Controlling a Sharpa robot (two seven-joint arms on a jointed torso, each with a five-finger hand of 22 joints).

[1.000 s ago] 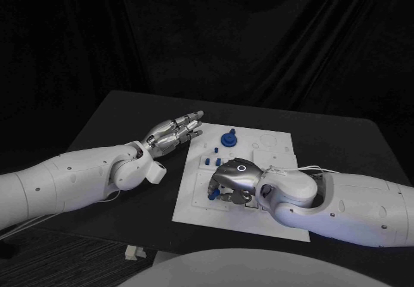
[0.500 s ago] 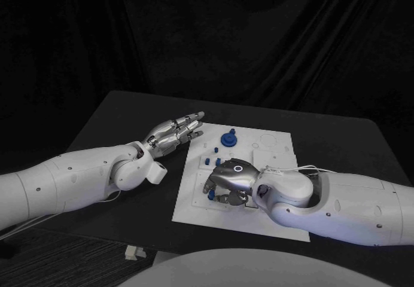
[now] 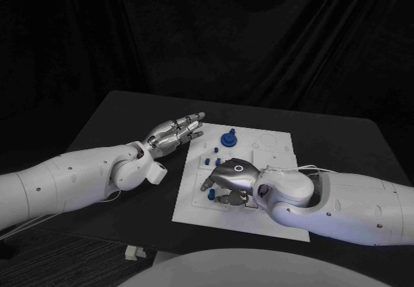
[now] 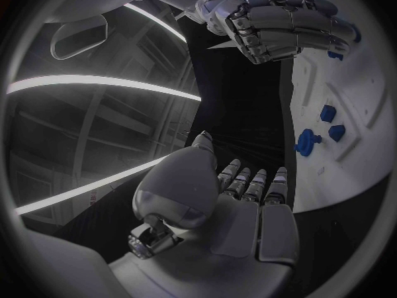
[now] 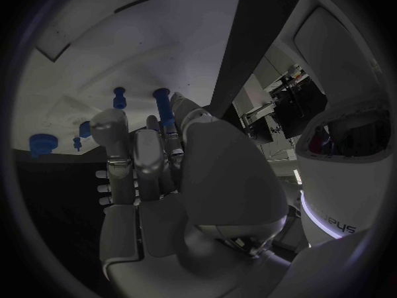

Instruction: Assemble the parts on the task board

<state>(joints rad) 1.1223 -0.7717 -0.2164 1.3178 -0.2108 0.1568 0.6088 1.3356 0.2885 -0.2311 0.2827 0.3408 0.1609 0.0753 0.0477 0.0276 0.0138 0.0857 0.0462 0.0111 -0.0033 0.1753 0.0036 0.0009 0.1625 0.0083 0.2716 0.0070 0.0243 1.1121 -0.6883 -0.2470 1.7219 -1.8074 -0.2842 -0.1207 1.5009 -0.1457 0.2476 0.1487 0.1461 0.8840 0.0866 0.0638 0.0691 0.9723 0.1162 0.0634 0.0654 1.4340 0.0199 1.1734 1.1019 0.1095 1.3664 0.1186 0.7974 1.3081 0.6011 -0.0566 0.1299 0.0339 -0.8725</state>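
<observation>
The white task board [image 3: 274, 156] lies mid-table. My right hand [image 3: 231, 179] hovers over its near half with fingers curled, thumb and fingers parted around a slim blue peg [image 5: 166, 110] standing in the board; the peg's tip [image 3: 205, 186] pokes out at the hand's left side. Another small blue peg [image 5: 120, 98] stands in the board just beyond it. A larger round blue part [image 3: 228, 139] stands at the board's far end, with small blue pieces [image 3: 212, 160] between it and my right hand. My left hand [image 3: 175, 132] hangs flat with fingers apart and holds nothing, by the board's far left edge.
Black table [image 3: 129, 113] surrounds the board, with bare room to its left and at the far right. In the left wrist view my left hand [image 4: 240, 202] faces the board [image 4: 364, 112], with my right hand [image 4: 277, 16] beyond it and blue parts [image 4: 308, 142] between them.
My right hand has shifted slightly toward the board's left side, and has let go of the blue peg. The left hand has stayed still.
</observation>
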